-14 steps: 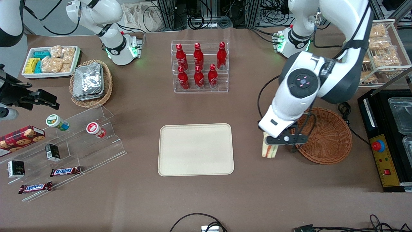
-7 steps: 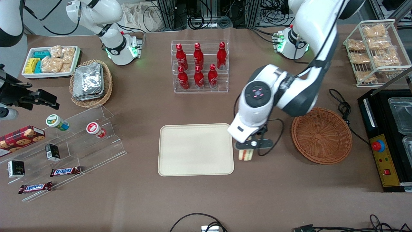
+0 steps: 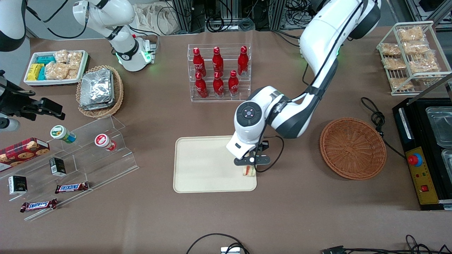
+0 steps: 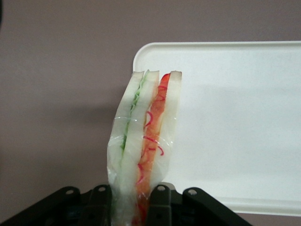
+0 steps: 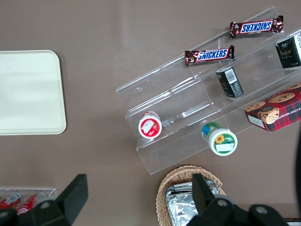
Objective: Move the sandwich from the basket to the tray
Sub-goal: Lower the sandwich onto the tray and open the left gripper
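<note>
The robot is on the carrying step, and it is almost done. The gripper [image 3: 249, 168] is squeezed tight on the sandwich [image 3: 249, 171], holding it up by one end. In the wrist view the sandwich [image 4: 143, 146] hangs from the black fingers [image 4: 101, 200] in its clear wrap, with a green stripe and a red stripe showing. It sits over the edge of the tray [image 3: 197, 165], at the corner nearest the basket [image 3: 353, 148]. The basket looks empty. I think the next move is to go a bit more over the tray, come down softly, and then let go. If it lets go here, the sandwich might land on the rim and tip off. A second ago the arm held the sandwich right beside the basket. Half a second ago it was just beside the tray. Now it has come over the tray.
</note>
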Available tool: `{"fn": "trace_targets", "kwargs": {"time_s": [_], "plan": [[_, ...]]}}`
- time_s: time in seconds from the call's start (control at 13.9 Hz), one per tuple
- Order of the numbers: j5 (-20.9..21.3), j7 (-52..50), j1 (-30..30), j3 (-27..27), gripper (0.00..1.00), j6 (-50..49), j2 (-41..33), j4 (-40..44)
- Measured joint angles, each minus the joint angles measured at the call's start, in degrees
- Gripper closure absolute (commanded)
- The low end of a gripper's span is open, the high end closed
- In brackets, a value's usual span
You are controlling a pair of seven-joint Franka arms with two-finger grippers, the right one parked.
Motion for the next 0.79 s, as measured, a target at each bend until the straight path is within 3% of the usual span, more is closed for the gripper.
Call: {"fn": "trace_targets", "kwargs": {"time_s": [0.43, 0.79], "plan": [[2.44, -3.11, -1.90, 0.01, 0.80, 4.05, 5.05, 0.04], [3.16, -3.17, -2.78, 0.01, 0.66, 6.03, 7.31, 0.05]]}}
